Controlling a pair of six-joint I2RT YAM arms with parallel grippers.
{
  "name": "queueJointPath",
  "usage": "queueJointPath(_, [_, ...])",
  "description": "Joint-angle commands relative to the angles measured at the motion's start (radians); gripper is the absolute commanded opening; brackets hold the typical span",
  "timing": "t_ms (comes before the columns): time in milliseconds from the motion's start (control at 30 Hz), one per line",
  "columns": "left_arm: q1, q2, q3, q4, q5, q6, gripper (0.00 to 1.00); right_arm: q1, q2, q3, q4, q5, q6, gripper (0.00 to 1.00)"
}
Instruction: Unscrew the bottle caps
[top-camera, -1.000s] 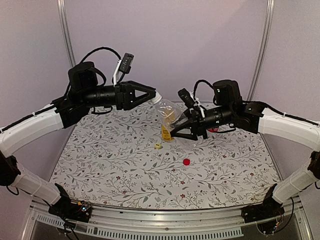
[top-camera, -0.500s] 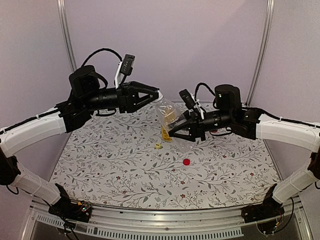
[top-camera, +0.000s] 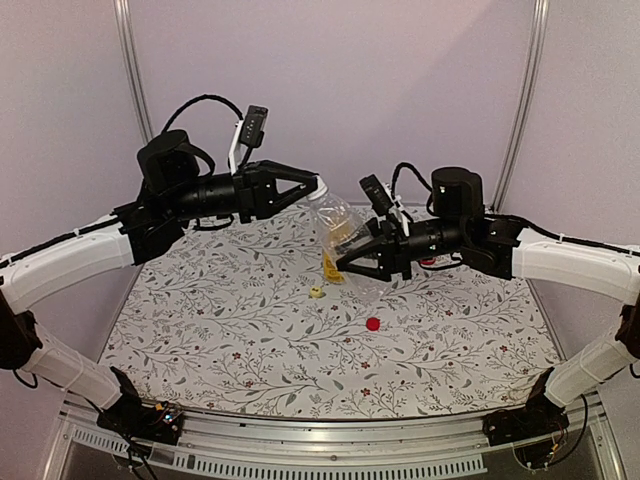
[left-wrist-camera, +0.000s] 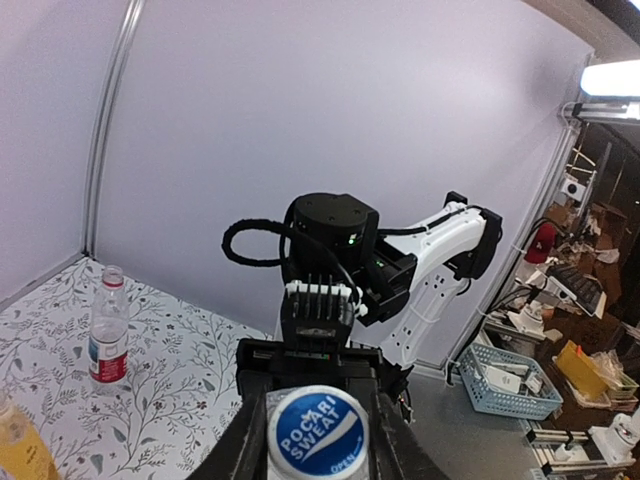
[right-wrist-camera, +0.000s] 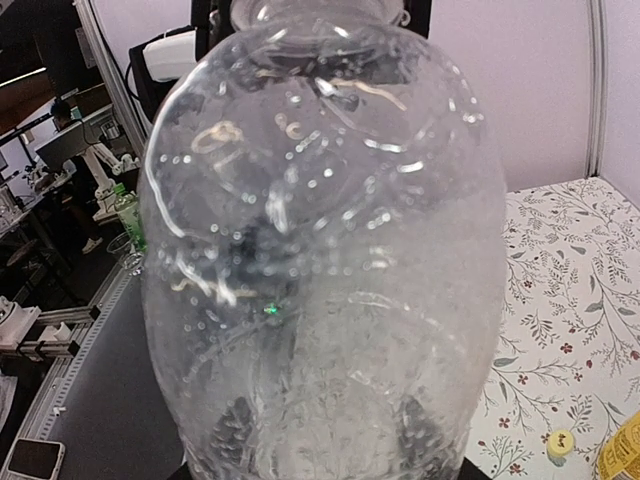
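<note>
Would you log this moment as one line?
right gripper: holds clear bottle aloft | left gripper: shut on blue cap | red cap, yellow cap: on table

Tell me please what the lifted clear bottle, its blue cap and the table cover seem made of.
The clear bottle: likely thin plastic, transparent and glossy; it glints and the room shows through.
The blue cap: likely opaque plastic, smooth, with white printed lettering.
The table cover: cloth or vinyl, matte, printed with leaves; I cannot tell which.

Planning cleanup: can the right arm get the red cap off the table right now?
Probably not yet. The right hand is shut on the clear bottle, held up while the left hand grips its blue cap. The red cap itself lies in the open.
</note>
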Motion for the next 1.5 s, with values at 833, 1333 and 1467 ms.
queueJointPath(833, [-0.041, 0.251, 0.295, -0.466, -0.390, -0.321, 0.08, 0.054, 0.058, 0.133, -0.218, 0.823, -0.136, 0.31])
queueJointPath(1333, [0.027, 0.181, 0.128, -0.221, -0.159, -0.220, 0.77, 0.060, -0.040, 0.030, -0.184, 0.616, -0.155, 0.32])
queueJointPath(1467, [0.054, 0.107, 0.011, -0.052, -0.085, -0.180, 0.86, 0.057, -0.048, 0.013, -0.189, 0.544, -0.140, 0.31])
